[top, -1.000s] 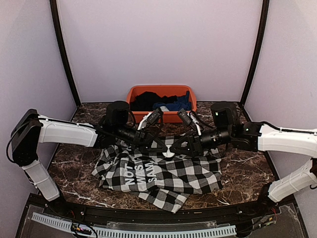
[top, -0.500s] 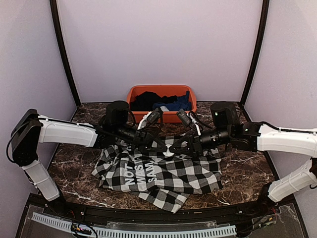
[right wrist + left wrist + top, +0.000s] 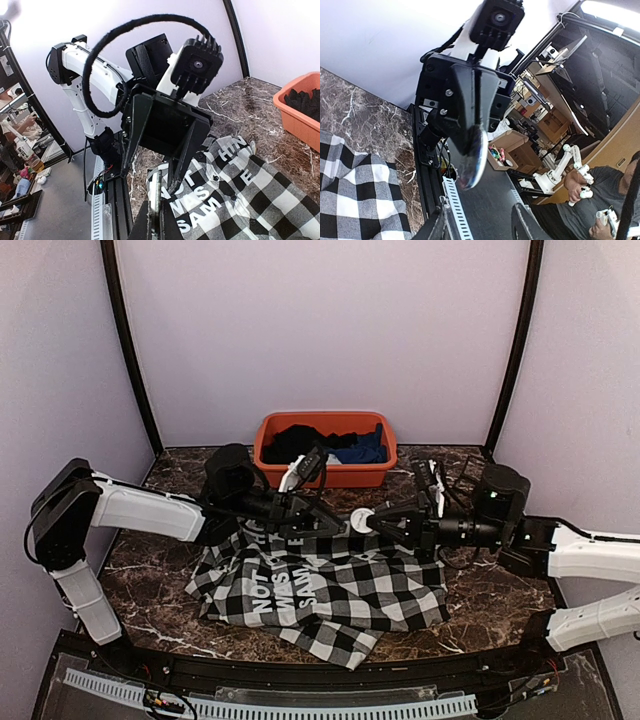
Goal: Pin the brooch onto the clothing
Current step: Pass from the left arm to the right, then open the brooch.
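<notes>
1. Nearest you, the checked shirt lies crumpled on the surface. Its long side runs left to right, and its lettered black panel is toward the left arm.
2. Above the shirt's far edge, your right pincer is clenched on the brooch. The brooch is a pale round disc held at the fingertips. Its face looks up at the overhead camera and it shows as a tilted oval to the left wrist camera.
3. Facing it and just apart, your left pincer is released. Its fingers are spread with nothing between them.
4. The coming move turns on this: the shirt lies directly below the brooch and slightly toward you, so the way is down. The right arm carries the brooch. The left is free and sits over the cloth, probably best used to steady it.
5. A second ago both pincers met over the middle of the shirt, with the left one closed. Since then the left has let go, and the right arm has drawn back to its own side, taking the brooch with it.
6. Farthest off, the orange bin holds a black garment and a blue one, well apart from the work.
</notes>
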